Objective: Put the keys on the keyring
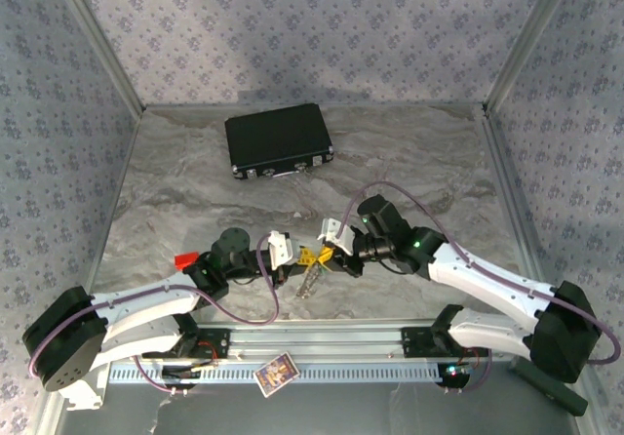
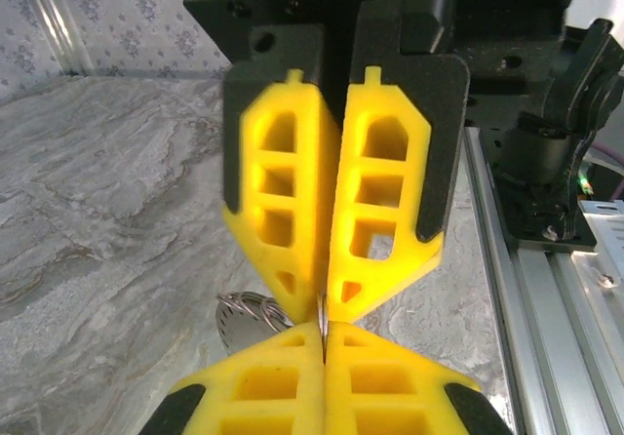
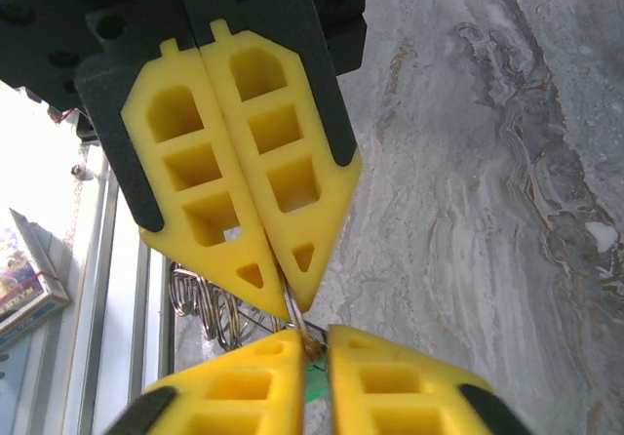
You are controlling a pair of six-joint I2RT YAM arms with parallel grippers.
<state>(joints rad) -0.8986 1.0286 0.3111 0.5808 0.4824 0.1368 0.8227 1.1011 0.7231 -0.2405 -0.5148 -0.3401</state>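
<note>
- The table [image 1: 195,181] has a black case [image 1: 278,142] at the back, well apart from the work near the front edge.
- The left gripper [image 1: 304,257] and the right gripper [image 1: 323,255] meet tip to tip above the middle of the table.
- The left gripper has its fingers pressed together on the keyring [image 1: 310,281], which hangs below the two tips.
- The right gripper [image 3: 314,336] has its fingers almost together, and a green bit sits in the narrow gap. I judge this is the green key [image 3: 314,388], pinched there.
- The step in hand seems to be threading this key onto the ring. The next move calls for a small, exact push along the wire, and the left gripper is about to open.
- From above, the key is too small to tell. The left wrist view gives the ring edge clamped in the left gripper [image 2: 324,333], with small metal pieces [image 2: 244,318] just beside it.
</note>
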